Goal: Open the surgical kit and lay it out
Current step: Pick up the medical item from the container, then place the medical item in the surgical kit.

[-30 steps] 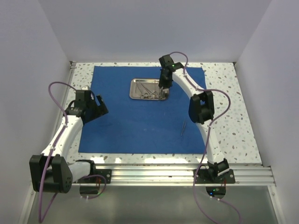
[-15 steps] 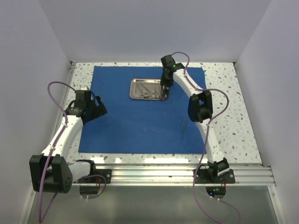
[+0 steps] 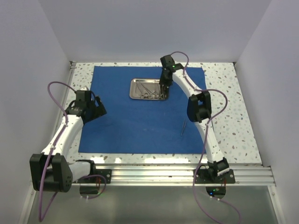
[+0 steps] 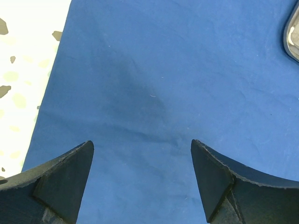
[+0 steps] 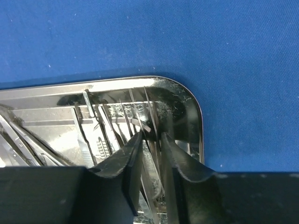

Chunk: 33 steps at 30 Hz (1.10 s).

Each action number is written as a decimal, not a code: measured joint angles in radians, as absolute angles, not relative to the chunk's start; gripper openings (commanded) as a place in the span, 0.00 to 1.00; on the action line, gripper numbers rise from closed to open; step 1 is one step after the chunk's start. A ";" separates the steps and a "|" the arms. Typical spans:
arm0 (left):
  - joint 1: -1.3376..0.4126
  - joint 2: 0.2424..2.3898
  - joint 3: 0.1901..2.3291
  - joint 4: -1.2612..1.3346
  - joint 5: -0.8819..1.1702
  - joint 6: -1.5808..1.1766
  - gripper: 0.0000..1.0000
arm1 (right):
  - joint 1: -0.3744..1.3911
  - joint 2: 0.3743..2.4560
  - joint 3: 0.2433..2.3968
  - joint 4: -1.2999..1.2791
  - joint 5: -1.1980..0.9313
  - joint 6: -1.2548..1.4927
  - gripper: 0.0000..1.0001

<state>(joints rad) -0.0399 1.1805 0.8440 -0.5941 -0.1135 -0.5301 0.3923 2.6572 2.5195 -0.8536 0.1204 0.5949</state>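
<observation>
**Right gripper down in the tray, cloth spread flat**

The blue cloth [image 3: 135, 126] lies opened out and flat on the speckled table [image 3: 224, 116], covering most of its middle. The steel tray [image 3: 132, 88] sits on the far half of the cloth, long side running left to right. Several thin silver instruments [image 3: 148, 91] lie inside it. One loose instrument [image 3: 183, 127] lies by itself on the cloth, nearer the arms and to the right of the tray, well apart from it.

The right gripper [image 3: 163, 86] reaches down into the right end of the tray. From the right wrist, the right gripper [image 5: 150, 137] has its fingers drawn narrow, tips low in the rounded corner of the tray [image 5: 191, 100], among the instruments [image 5: 103, 130]. A strip of silver metal shows in the slim gap between the fingers. Whether they are pinching it cannot be told.

The left gripper [image 3: 98, 109] hangs over the left edge of the cloth, away from the tray. In its own wrist view the left gripper [image 4: 142, 144] is spread wide and holds nothing, with bare cloth [image 4: 163, 70] below, table [image 4: 23, 46] at the left and a corner of the tray [image 4: 293, 37] at the upper right.
</observation>
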 measured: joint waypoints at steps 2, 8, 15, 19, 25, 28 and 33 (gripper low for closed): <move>-0.040 1.182 0.844 -0.595 -0.118 -0.530 0.89 | 0.393 2.666 2.534 -0.854 0.122 0.593 0.17; -0.040 1.182 0.844 -0.597 -0.132 -0.521 0.90 | 0.399 2.670 2.540 -0.857 0.144 0.591 0.00; -0.039 1.197 0.845 -0.601 -0.131 -0.503 0.90 | 0.399 2.646 2.506 -0.841 0.137 0.581 0.00; -0.039 1.218 0.859 -0.602 -0.123 -0.493 0.91 | 0.399 2.535 2.358 -0.838 0.128 0.556 0.00; -0.039 1.264 0.902 -0.591 -0.102 -0.482 0.91 | 0.401 2.077 1.854 -0.786 0.159 0.511 0.00; -0.039 1.296 0.923 -0.584 -0.078 -0.478 0.91 | 0.401 1.835 1.605 -0.739 0.185 0.503 0.00; -0.039 1.350 0.950 -0.574 -0.038 -0.477 0.90 | 0.401 1.640 1.305 -0.706 0.216 0.514 0.00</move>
<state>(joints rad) -0.0395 1.3499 0.9501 -0.5743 -0.0383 -0.4774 0.4011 1.6398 1.3048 -0.7059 0.2165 0.5137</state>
